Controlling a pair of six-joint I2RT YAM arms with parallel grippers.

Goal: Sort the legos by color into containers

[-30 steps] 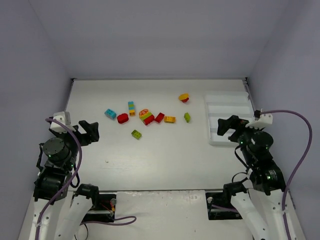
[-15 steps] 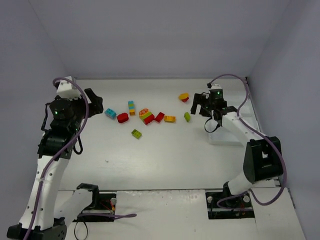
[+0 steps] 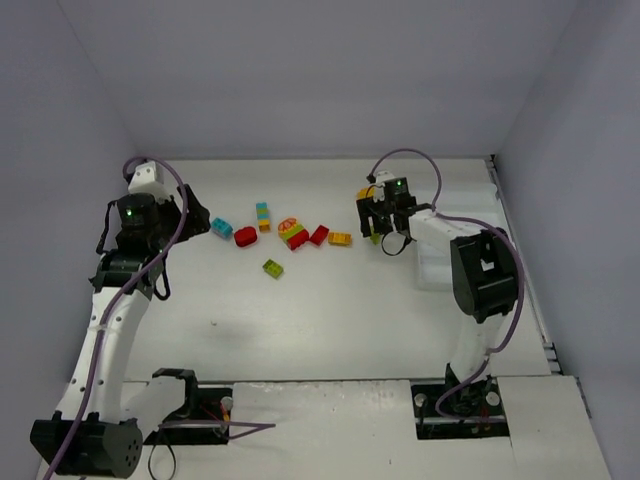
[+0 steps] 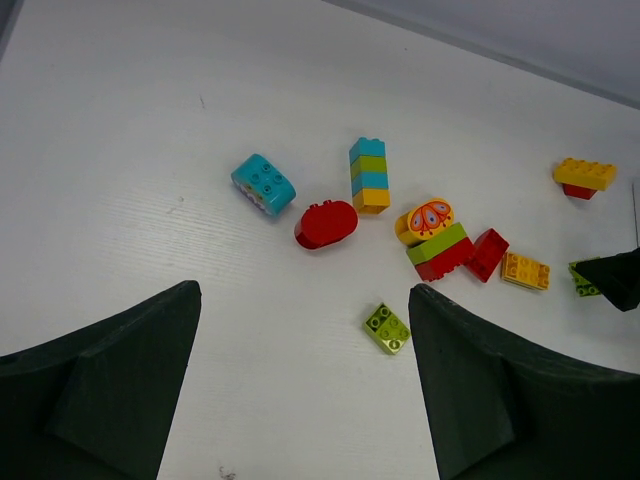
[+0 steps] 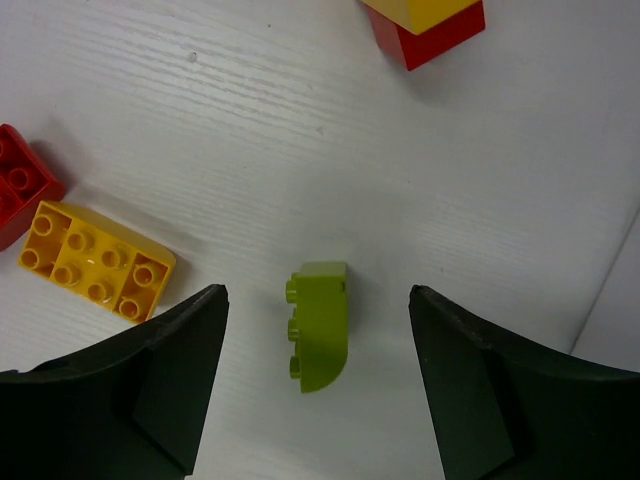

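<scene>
Sorting at its very start, by the look of it: the right gripper (image 5: 315, 310) hangs spread over the lime-green brick (image 5: 320, 325), touching nothing.

That brick lies on the table between the fingers, just beside the white tray (image 3: 430, 270), whose visible parts show no brick; the arm hides the rest. The left gripper (image 4: 300, 320) is also spread and empty, above the left part of the table. Loose ahead of it lie the cyan brick (image 4: 263, 184), the red oval piece (image 4: 326, 222), the tall striped stack (image 4: 369, 175), the printed stack (image 4: 435, 235), the red brick (image 4: 487, 253), the orange plate (image 4: 525, 270), the lime flat brick (image 4: 386, 328) and the yellow-on-red pair (image 4: 583, 176). Every piece seems left to sort, and the stacks likely need pulling apart.
</scene>
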